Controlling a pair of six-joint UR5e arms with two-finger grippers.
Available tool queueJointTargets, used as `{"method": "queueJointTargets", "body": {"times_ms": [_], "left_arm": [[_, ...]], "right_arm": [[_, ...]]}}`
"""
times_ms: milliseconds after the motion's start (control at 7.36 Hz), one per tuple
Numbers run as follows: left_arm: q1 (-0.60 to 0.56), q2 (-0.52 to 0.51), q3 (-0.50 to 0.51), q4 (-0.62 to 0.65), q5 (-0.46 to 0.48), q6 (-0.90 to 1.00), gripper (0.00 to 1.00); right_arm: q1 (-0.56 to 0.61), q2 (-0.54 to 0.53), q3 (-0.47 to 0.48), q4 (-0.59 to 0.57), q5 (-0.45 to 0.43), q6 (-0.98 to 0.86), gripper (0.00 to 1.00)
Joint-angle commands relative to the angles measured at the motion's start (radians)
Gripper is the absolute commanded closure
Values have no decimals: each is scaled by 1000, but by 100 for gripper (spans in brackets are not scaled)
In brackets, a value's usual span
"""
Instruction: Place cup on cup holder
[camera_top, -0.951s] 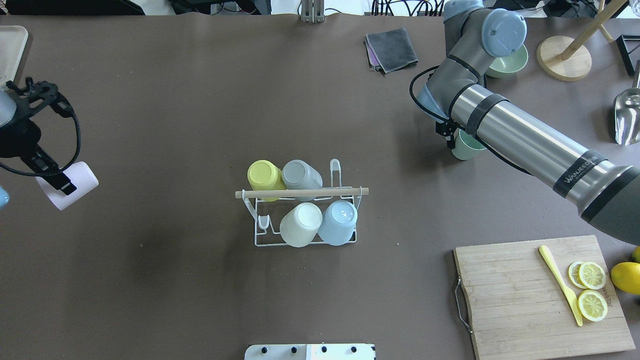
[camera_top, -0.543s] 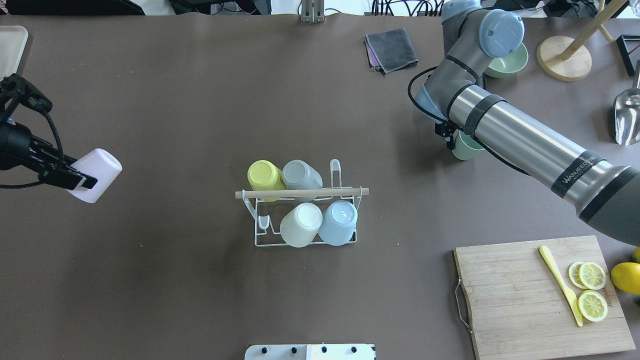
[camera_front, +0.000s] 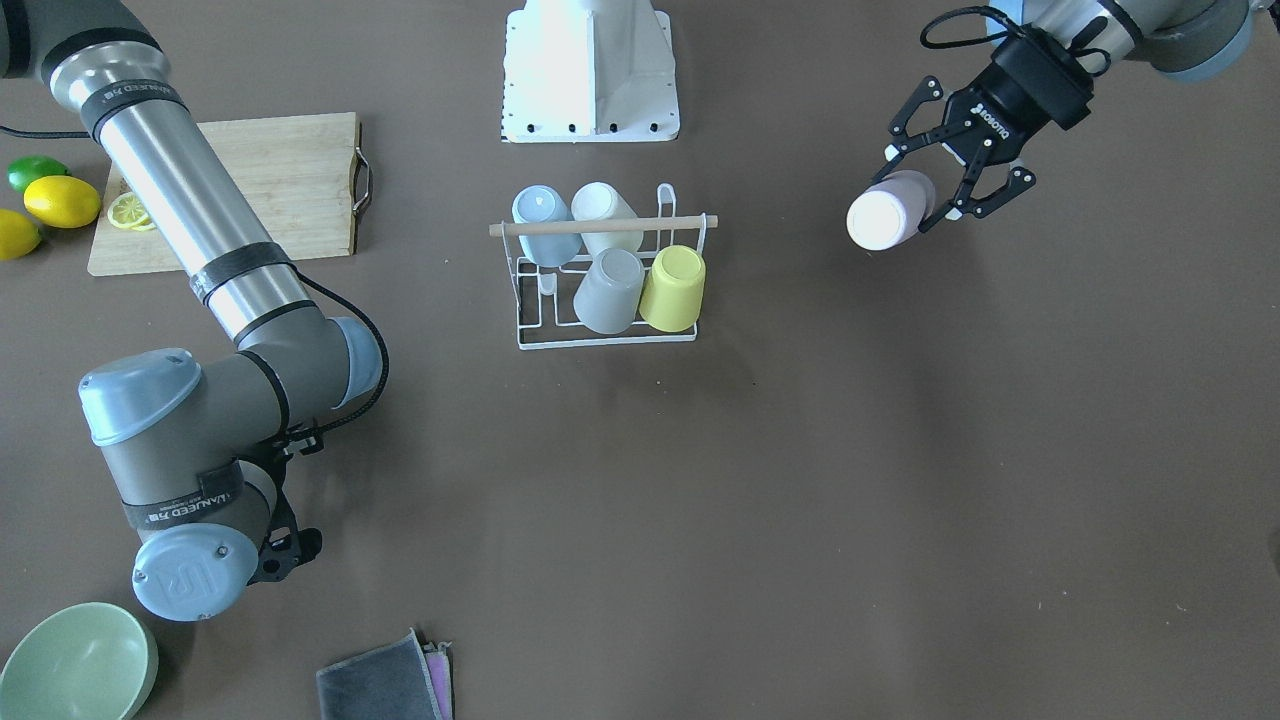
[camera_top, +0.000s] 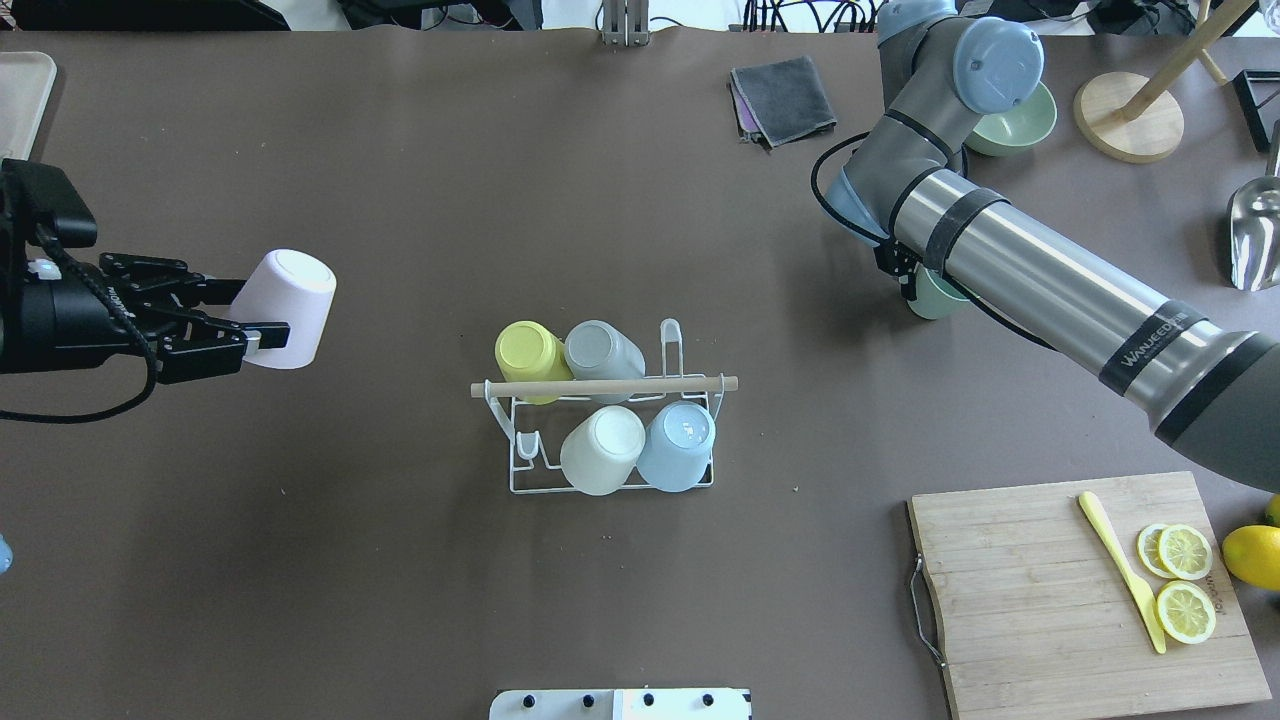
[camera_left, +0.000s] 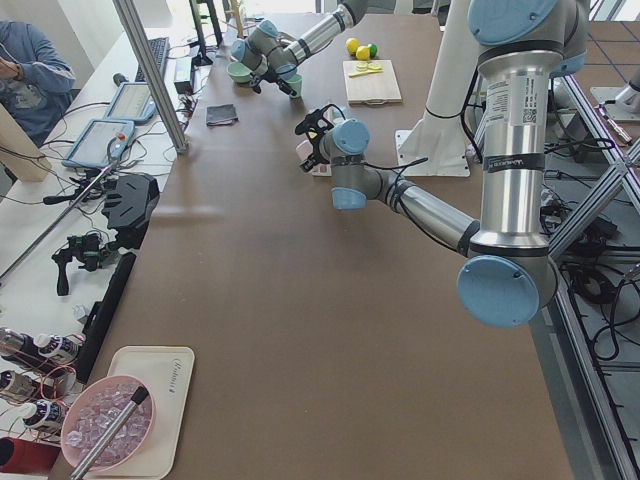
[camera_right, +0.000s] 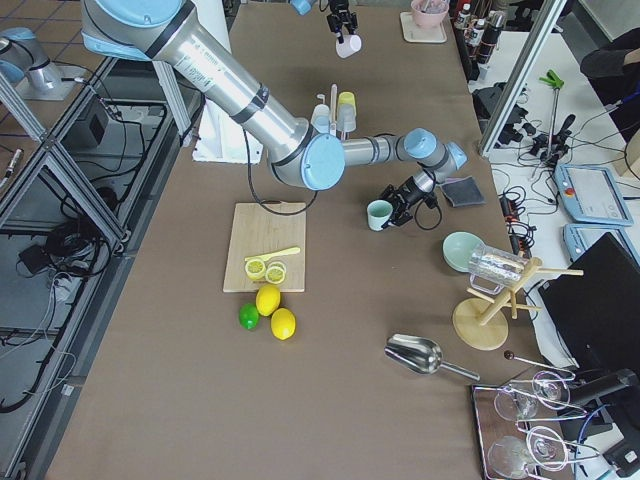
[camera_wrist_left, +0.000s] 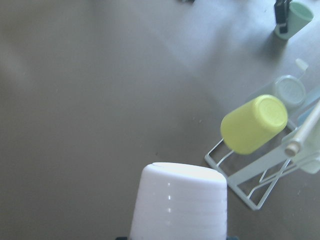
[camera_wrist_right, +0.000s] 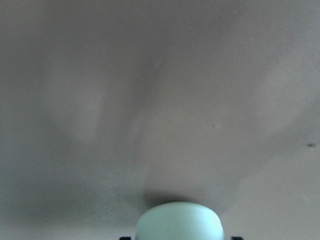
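The left gripper (camera_top: 255, 312) is clamped on a pale pink cup (camera_top: 288, 308), one finger on either side of the wall near the mouth. It holds the cup above the table, tipped over so that the closed base points to the far side and upward (the mouth faces back into the gripper). The cup hangs well to the left of the cup holder (camera_top: 525, 450) and slightly farther from the robot than the holder.

The white wire holder stands mid-table with its wooden dowel (camera_top: 600, 385) running left to right across the top. Four cups sit upside down on its prongs: a yellow cup (camera_top: 528, 355) and a grey cup (camera_top: 600, 352) on the far side, a cream cup (camera_top: 603, 448) and a pale blue cup (camera_top: 678, 443) on the near side. One prong at the far right (camera_top: 671, 338) and one at the near left stand bare.

The right gripper (camera_right: 402, 205) is far off to the right, mostly hidden under its own arm from overhead. Its wrist camera shows a mint-green cup (camera_top: 935, 293) seated between the two fingertips, so it appears closed on that cup. Near right, a wooden cutting board (camera_top: 1030, 600) carries lemon slices (camera_top: 1184, 580) and a yellow knife (camera_top: 1120, 570).
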Motion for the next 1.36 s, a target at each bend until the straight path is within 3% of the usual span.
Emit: {"method": "queueJointTargets", "body": {"times_ms": [0,136,272,408,815,951,1223], "left_arm": [[163,10,2,-186,276,-14,65],[258,1,2,-248,449,-8,62],[333,-16,-13,-276,517,-3,63],[368,-36,-13,-282,566,1,63],[597,-146,60,-267,862,111,64],[650,-177,96,-268,931,118,64],[656,-196,102,-268,949,168,64]], "right_arm": [[67,51,8,-96,-2,-27,100],[87,62,32,-136,-2,-56,100],[106,56,64,-136,18,-64,100],[120,44,147,-139,47,-66,100],[161,-5,426,-85,55,-34,100],[187,-58,515,39,52,52,100],[195,-166,627,327,55,226,100]]}}
